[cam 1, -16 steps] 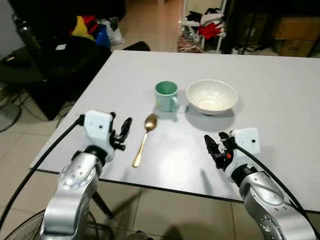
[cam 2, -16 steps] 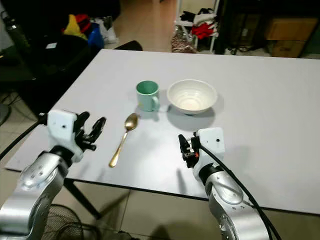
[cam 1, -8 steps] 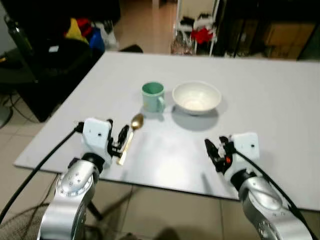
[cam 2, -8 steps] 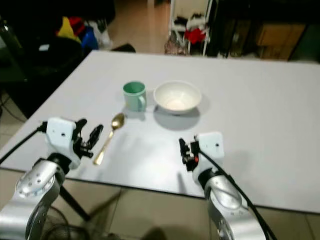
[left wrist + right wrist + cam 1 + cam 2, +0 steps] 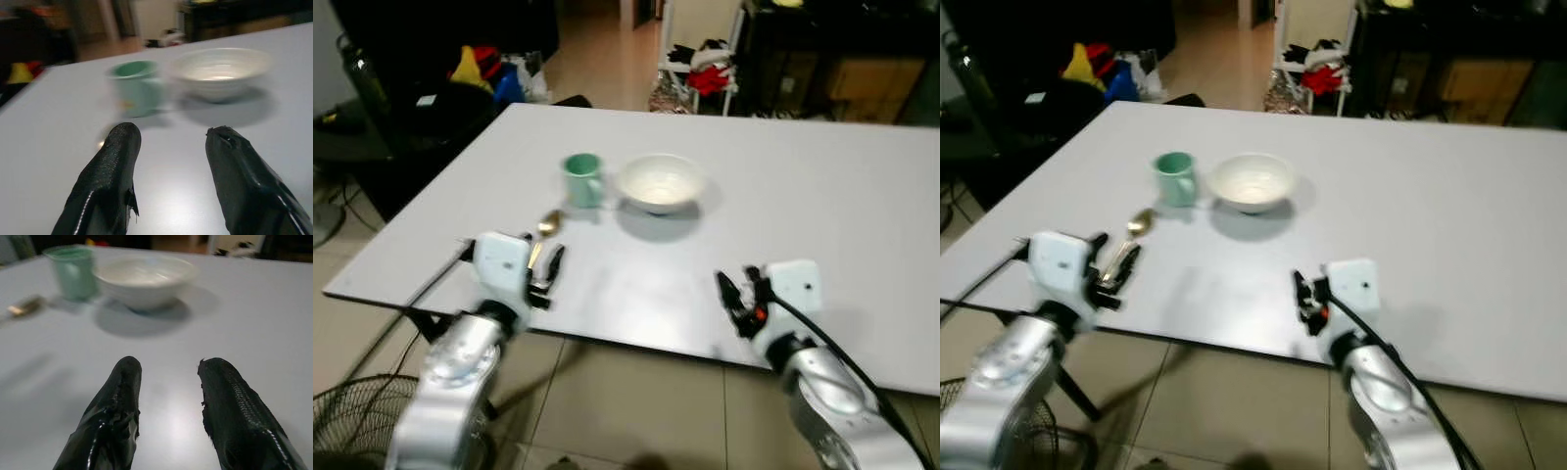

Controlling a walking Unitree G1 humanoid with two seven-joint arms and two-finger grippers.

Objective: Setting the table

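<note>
Table (image 5: 822, 196): mug (image 5: 580, 179), bowl (image 5: 659, 183), spoon (image 5: 1128, 237) sitting together. Left gripper (image 5: 546, 274) and right gripper (image 5: 736, 302) hovering near edge, fingers parted, holding nothing.

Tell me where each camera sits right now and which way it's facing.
Left eye view: on the head, looking forward and down over the white table; both silver arms show, left gripper and right gripper near the table's front edge.
Right eye view: the same scene from the stereo pair's other eye.
Left wrist view: looks along its open fingers at the green mug and white bowl.
Right wrist view: along its open fingers toward mug, bowl and gold spoon.
All four share mug and bowl.
</note>
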